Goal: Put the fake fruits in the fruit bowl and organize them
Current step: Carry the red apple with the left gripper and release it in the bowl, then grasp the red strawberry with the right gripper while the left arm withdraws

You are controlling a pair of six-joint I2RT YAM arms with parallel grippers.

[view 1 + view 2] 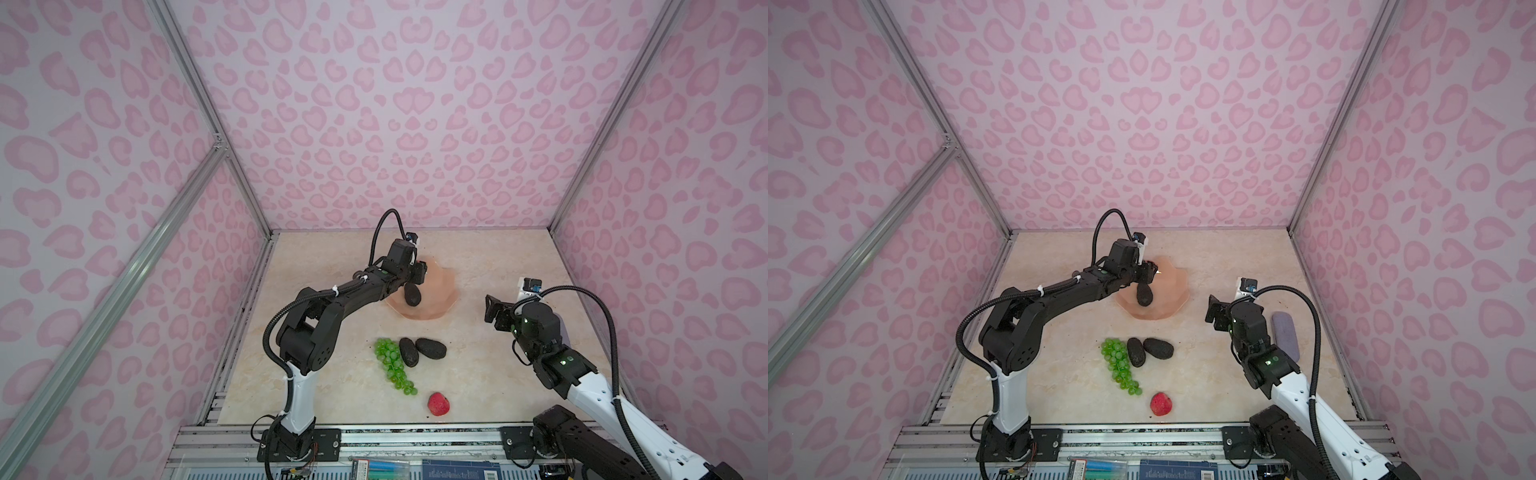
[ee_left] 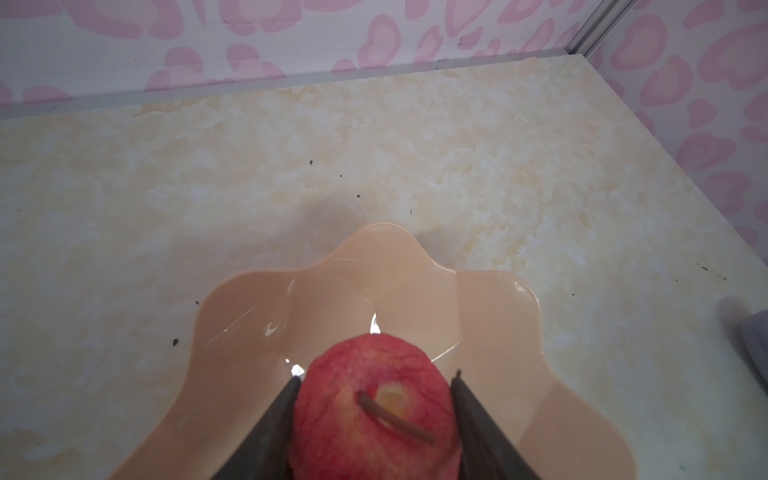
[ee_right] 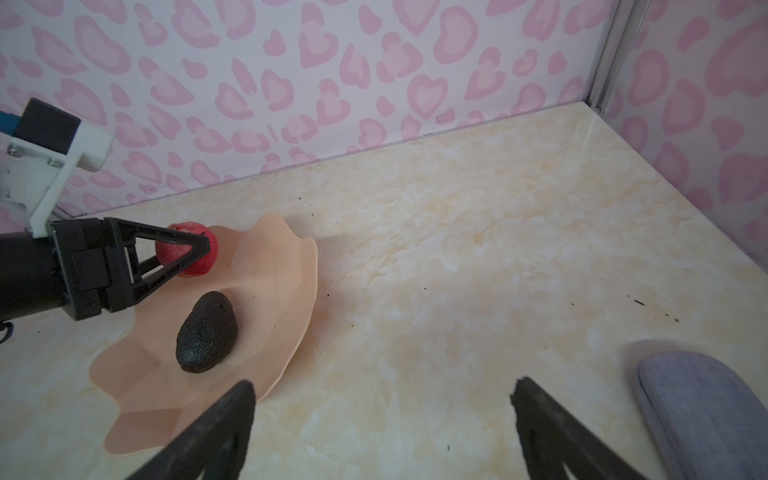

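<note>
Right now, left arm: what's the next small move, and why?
Probably open the left gripper and release. Its jaws flank the red apple, which appears to sit low over the fruit bowl, apart from the avocado already lying inside, so it should settle there.

Left arm [image 1: 353, 293] extended, jaws gripping apple [image 2: 374, 415]; right arm [image 1: 536, 328] bent, jaws wide.

Soft even light, faint shadows, glints on fruit bowl [image 2: 340, 291] ahead of left gripper [image 2: 376, 376], apple [image 2: 374, 415] between its jaws blurred, edges bowed.
</note>
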